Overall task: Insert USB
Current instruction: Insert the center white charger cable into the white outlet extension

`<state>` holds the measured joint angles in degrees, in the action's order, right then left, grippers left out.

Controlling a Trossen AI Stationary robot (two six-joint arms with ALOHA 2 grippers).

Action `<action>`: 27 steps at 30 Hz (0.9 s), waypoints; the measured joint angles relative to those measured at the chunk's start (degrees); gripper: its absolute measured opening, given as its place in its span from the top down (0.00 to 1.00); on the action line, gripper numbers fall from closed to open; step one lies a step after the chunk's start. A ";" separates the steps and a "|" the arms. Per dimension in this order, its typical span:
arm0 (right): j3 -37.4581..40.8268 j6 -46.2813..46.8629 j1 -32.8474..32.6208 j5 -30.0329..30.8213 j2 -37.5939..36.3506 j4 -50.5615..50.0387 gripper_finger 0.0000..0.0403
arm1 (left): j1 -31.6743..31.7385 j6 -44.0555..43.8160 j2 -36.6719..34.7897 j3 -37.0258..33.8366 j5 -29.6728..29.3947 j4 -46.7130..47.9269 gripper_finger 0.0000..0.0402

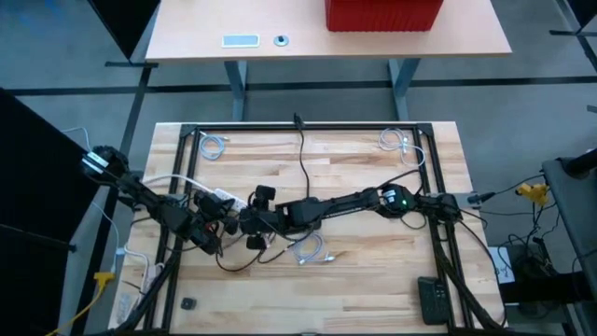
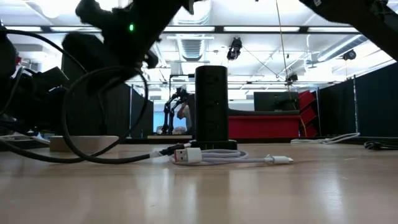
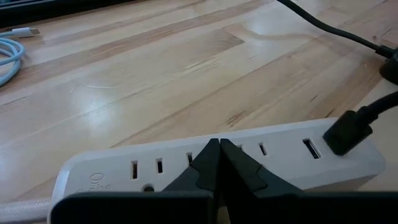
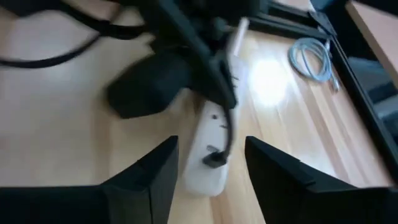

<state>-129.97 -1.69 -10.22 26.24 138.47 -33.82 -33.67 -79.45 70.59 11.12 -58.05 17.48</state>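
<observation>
A white power strip point(image 3: 124, 175) lies flat on the wooden table, left of centre point(image 1: 221, 198). A black USB plug point(image 3: 345, 132) on a black cable sits in a port at one end of the strip point(image 4: 214, 160). My left gripper point(image 3: 219, 149) is shut and sits over the middle of the strip's socket face point(image 1: 207, 231). My right gripper point(image 4: 211, 146) is open and hovers above the plug end of the strip point(image 1: 250, 224), one finger to each side, touching nothing. My left gripper rests its shut fingertips point(image 3: 208, 155) on the strip's socket face point(image 3: 186, 160), about midway along it. It comes slanting down from above. The strip lies flat on the table beneath it.
Coiled pale cables lie near the far left corner point(image 1: 213, 146), near the far right corner point(image 1: 396, 140) and in front of the grippers point(image 1: 308, 247). A black frame point(image 1: 308, 128) borders the work area. A black tower point(image 2: 211, 106) and a white USB cable point(image 2: 236, 157) show in the low view.
</observation>
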 joint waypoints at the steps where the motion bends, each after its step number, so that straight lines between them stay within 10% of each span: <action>1: -0.19 -0.53 -0.42 0.10 -0.64 -0.85 0.61 | 0.00 0.34 -0.15 0.11 0.18 0.16 1.00; 27: -0.73 0.56 -5.79 0.00 -10.66 -18.48 0.70 | -0.05 6.00 -6.82 17.19 18.52 39.19 1.00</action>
<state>-130.70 -1.13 -16.01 26.23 127.82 -52.30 -33.72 -73.45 63.76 28.32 -39.53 56.67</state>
